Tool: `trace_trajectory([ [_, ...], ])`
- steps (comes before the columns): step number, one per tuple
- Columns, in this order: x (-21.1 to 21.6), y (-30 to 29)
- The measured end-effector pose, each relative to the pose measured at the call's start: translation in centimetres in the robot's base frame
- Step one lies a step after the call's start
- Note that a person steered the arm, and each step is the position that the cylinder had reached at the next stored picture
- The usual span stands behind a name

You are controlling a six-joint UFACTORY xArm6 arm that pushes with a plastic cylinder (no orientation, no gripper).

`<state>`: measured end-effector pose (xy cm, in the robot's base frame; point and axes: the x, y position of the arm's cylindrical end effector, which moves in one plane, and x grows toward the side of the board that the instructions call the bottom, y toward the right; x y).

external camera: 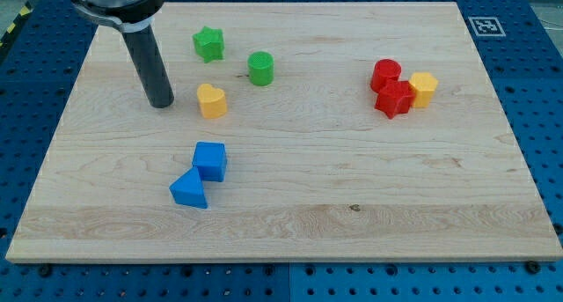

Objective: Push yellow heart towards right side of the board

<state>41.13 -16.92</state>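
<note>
The yellow heart lies on the wooden board in the upper left part. My tip rests on the board just to the left of the heart, a small gap between them. The dark rod rises from the tip towards the view's top left.
A green star and a green cylinder lie above the heart. A blue cube and a blue triangle lie below it. At the right, a red cylinder, a red star and a yellow hexagon cluster together.
</note>
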Motion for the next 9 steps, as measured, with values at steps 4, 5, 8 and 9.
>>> trace_trajectory([
  [4,0.0,2.5],
  [5,0.0,3.1],
  [8,0.7,6.7],
  [9,1.5,7.8],
])
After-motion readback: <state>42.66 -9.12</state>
